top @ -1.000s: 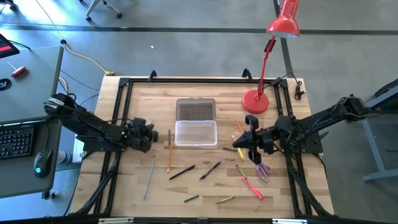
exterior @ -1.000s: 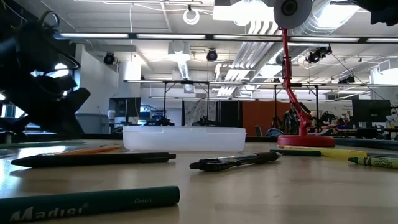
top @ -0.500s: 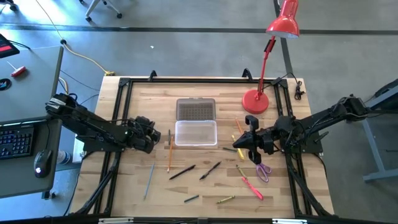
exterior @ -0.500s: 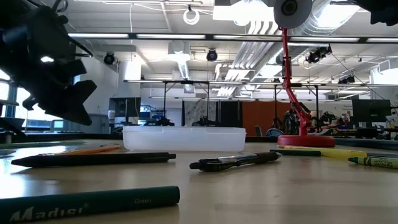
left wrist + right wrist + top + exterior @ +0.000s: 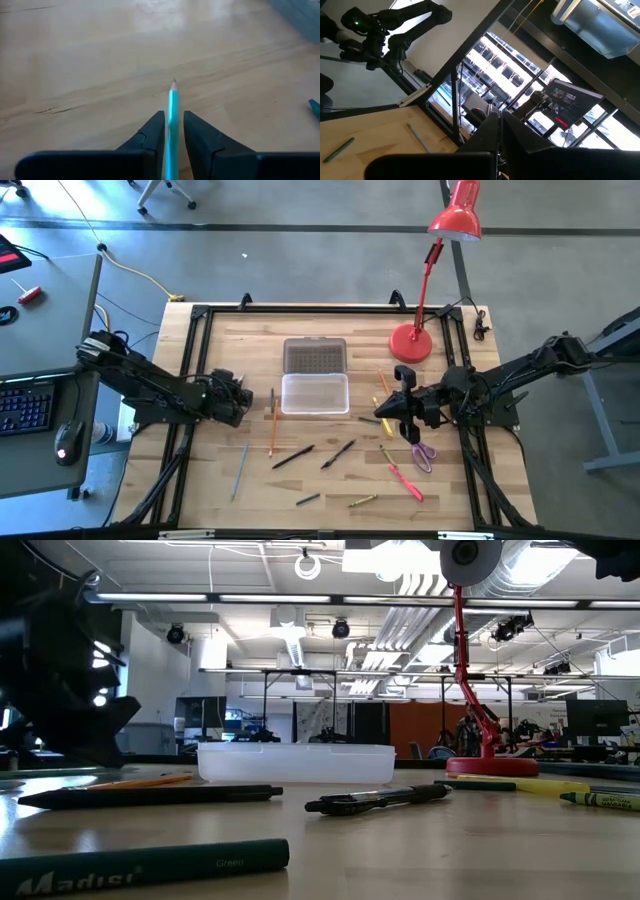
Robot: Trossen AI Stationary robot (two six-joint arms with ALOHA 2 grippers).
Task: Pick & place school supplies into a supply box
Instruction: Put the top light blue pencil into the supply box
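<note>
Teal pencil [image 5: 172, 125] between left end effector [image 5: 173, 131] fingers | unseen overhead

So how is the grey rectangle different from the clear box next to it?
The lid is grey and ribbed; the supply box is clear and plain. The lid lies level with the lamp base; the box sits closer to the pens. Both are rounded rectangles of similar size, side by side.
</note>
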